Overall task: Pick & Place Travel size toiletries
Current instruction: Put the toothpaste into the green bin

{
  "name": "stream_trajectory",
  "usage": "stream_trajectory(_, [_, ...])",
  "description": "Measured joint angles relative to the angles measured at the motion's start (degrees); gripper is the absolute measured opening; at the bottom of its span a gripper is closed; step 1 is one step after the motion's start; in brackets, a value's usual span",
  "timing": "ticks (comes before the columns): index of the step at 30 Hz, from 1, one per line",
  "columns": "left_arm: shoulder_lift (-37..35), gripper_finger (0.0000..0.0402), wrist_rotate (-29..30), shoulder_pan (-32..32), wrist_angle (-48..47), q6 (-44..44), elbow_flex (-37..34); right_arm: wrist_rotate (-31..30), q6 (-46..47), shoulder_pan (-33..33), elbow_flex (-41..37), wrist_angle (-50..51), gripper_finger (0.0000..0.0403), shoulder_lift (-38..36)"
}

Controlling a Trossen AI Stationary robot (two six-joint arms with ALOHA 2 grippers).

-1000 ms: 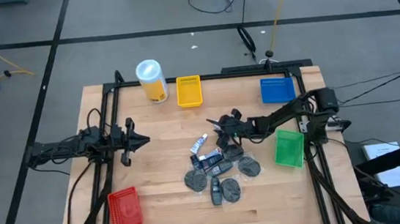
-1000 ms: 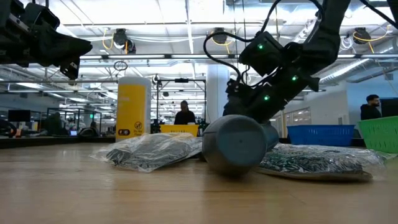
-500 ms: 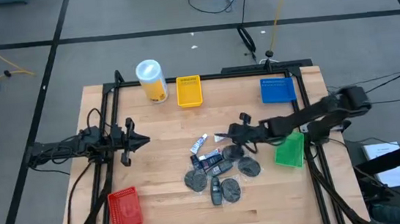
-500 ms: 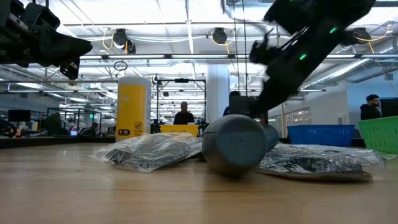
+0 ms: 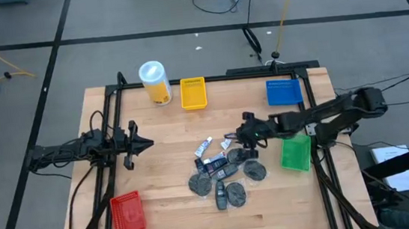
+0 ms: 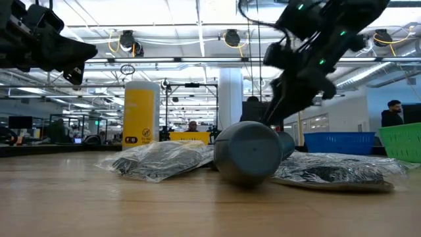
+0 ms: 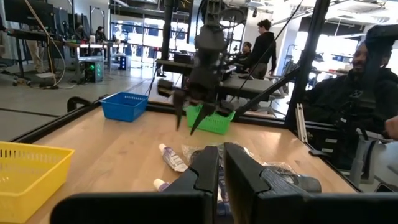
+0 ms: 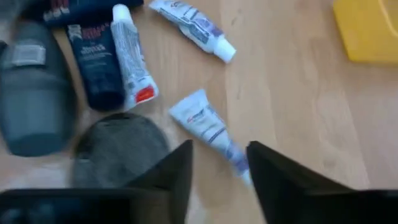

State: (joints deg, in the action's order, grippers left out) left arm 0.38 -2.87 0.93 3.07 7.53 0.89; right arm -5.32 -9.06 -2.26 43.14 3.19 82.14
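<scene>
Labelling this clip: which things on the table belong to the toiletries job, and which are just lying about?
Job:
white tubes
dark packs
grey discs
right tool, open above the pile

Lying about:
yellow canister
yellow tray
blue tray
green tray
red tray

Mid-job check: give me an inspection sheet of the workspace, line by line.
Surface: wooden table, dark frame rails along its sides.
Job's things: toiletries pile at centre; one white tube lies beneath the right gripper.
Clutter: yellow canister; yellow tray, blue tray, green tray, red tray.
Grippers: right gripper open, empty, above the pile's far edge; left gripper shut, waiting at table's left.
Cables: several on the floor beyond the table.
Surroundings: people visible beyond the table.
</scene>
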Motion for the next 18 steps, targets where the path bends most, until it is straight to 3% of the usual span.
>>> stream_trajectory(4, [-0.01, 0.0024, 0.01, 0.00, -0.07, -0.30, 0.00, 6.17, -10.77, -4.39, 0.00, -4.09, 0.0227, 5.77])
stream_trajectory(8, [0.00, 0.0024, 0.02, 0.00, -0.17, -1.03, 0.00, 7.15, -14.59, -6.76, 0.02, -7.72, 0.0236, 10.38])
stream_trajectory(12, [0.00, 0.0024, 0.03, 0.00, -0.36, -1.06, 0.00, 8.91, -15.69, -7.95, 0.04, -9.47, 0.0191, 13.71])
stream_trajectory(18, [0.00, 0.0024, 0.03, 0.00, -0.35, -1.06, 0.00, 8.45, -12.44, -6.82, 0.09, -8.77, 0.0063, 13.32])
